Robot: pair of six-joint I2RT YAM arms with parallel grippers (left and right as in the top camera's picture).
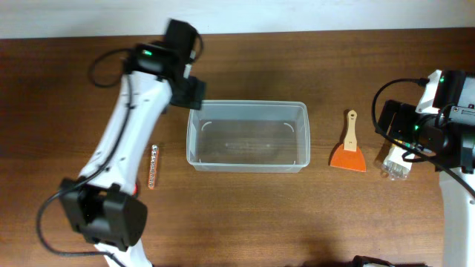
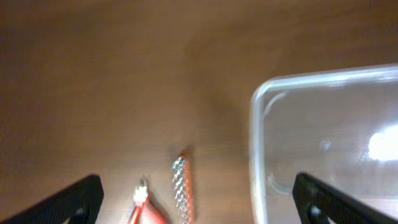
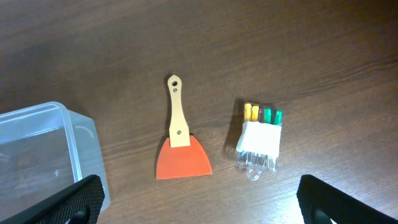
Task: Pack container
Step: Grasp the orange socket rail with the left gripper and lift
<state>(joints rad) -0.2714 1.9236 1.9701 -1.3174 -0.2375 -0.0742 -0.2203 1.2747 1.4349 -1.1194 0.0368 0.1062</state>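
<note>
The container [image 1: 247, 106], a clear rectangular tub with rounded corners, stands empty at the table's middle. Its left end shows in the left wrist view [image 2: 256, 143] and a corner in the right wrist view [image 3: 87, 134]. My left gripper [image 1: 190, 90] is open and empty above the tub's back left corner; its fingers [image 2: 199, 196] are spread wide. My right gripper [image 1: 395, 124] is open and empty at the far right, its fingers [image 3: 199, 190] wide apart above an orange scraper [image 3: 181, 149] and a clear packet of bits [image 3: 258, 140].
The scraper with its wooden handle [image 1: 349, 148] lies right of the tub, and the packet [image 1: 395, 165] lies further right. An orange strip holding silver pieces [image 1: 153, 166] lies left of the tub, also in the left wrist view [image 2: 181, 190]. A red tool [image 2: 142, 205] lies beside it.
</note>
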